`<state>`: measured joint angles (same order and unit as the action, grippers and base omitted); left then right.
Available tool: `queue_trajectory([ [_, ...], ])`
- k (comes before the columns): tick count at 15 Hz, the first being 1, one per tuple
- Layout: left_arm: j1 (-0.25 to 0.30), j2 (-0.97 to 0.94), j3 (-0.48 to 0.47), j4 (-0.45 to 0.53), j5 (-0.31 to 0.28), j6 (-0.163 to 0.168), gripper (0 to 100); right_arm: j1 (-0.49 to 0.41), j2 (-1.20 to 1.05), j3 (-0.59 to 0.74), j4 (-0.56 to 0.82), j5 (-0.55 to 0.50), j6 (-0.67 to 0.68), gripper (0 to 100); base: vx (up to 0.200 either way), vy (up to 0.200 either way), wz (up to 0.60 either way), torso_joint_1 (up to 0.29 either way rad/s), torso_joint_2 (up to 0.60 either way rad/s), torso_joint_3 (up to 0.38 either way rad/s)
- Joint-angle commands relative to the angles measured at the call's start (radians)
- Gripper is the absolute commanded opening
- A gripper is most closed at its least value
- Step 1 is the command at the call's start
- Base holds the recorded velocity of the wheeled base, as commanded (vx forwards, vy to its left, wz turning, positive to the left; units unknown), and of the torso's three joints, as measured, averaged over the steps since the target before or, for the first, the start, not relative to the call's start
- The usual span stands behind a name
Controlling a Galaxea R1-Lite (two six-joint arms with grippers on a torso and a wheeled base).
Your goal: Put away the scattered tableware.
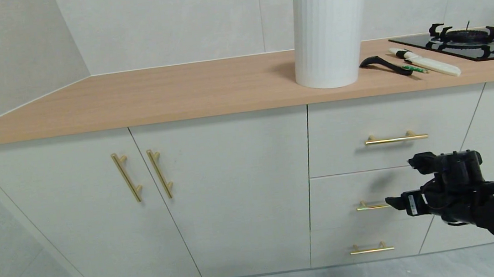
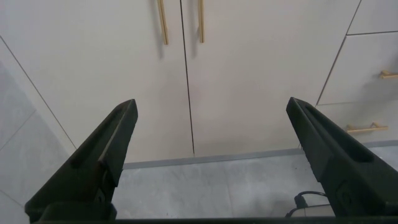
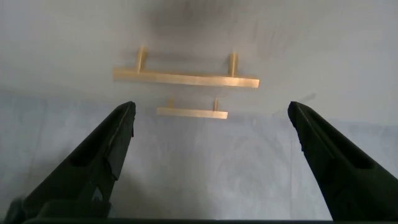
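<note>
Brass-coloured and horizontal, the middle drawer handle (image 1: 371, 207) is found just ahead of the spread right claw (image 1: 399, 182), while the scattered tableware (image 1: 425, 63) is noted well above it, on that arm's side, lying on the worktop (image 1: 178, 93) beside the white container (image 1: 330, 33).

You are finding no text, number or sign that can be read. A small white label (image 1: 412, 204) is sitting on the right gripper (image 1: 398, 181), at four o'clock in the head view, with its print too small to make out.
</note>
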<state>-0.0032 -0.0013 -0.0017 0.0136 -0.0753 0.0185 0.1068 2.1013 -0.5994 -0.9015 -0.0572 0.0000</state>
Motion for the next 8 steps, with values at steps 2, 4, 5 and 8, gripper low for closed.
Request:
queue_trajectory([
  [2,0.0,0.001,0.0,0.0,0.0,0.0,100,0.001,0.129,0.001,-0.119,-0.035,0.003,100,0.0,0.0,0.0,0.0,0.0,0.0],
  [4,0.0,0.001,0.0,0.0,0.0,0.0,100,0.002,0.169,-0.003,-0.166,-0.035,0.006,100,0.0,0.0,0.0,0.0,0.0,0.0],
  [5,0.0,0.001,0.0,0.0,0.0,0.0,100,0.004,0.183,-0.007,-0.186,-0.035,0.034,100,0.0,0.0,0.0,0.0,0.0,0.0],
  [8,0.0,0.001,0.0,0.0,0.0,0.0,100,0.005,0.207,-0.034,-0.206,-0.052,0.069,100,0.0,0.0,0.0,0.0,0.0,0.0],
])
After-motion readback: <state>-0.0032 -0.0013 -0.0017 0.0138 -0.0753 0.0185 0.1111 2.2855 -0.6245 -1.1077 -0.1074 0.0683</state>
